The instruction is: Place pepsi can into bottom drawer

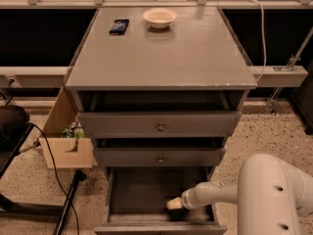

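Note:
The bottom drawer [142, 190] of the grey cabinet stands pulled open, with a plain dark grey inside. My white arm reaches in from the lower right. My gripper [174, 203] is low inside the drawer, near its front right part, with only its pale tip showing. The pepsi can is not in view; no blue can shows in the drawer, on the cabinet top or at the gripper.
The two upper drawers with round knobs [160, 127] are slightly open above the gripper. A white bowl [159, 17] and a flat dark object [119, 26] lie on the cabinet top [161, 58]. A wooden box [68, 148] and a black stand [68, 199] are on the floor at the left.

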Available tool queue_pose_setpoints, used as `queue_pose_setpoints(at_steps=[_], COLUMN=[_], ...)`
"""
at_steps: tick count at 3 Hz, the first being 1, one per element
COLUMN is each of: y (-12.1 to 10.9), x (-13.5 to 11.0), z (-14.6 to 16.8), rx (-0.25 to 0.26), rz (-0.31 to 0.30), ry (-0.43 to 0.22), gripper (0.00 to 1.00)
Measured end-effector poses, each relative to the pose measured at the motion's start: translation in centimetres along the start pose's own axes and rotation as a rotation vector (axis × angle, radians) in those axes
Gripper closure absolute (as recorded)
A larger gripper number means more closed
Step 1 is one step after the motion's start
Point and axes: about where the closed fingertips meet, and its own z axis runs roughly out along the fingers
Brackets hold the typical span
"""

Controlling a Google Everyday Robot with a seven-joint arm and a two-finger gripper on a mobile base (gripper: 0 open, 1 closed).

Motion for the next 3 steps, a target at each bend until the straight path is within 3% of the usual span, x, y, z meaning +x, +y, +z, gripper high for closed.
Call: queue_pose_setpoints(at_steps=[1, 3], y=[-0.33, -0.64], x=[-0.9, -1.19], z=[1.7, 2.19], rx=[0.015, 0.026], rz=[-0.024, -0.029], ry=[0.005, 0.007], gripper=[1.0, 1.0])
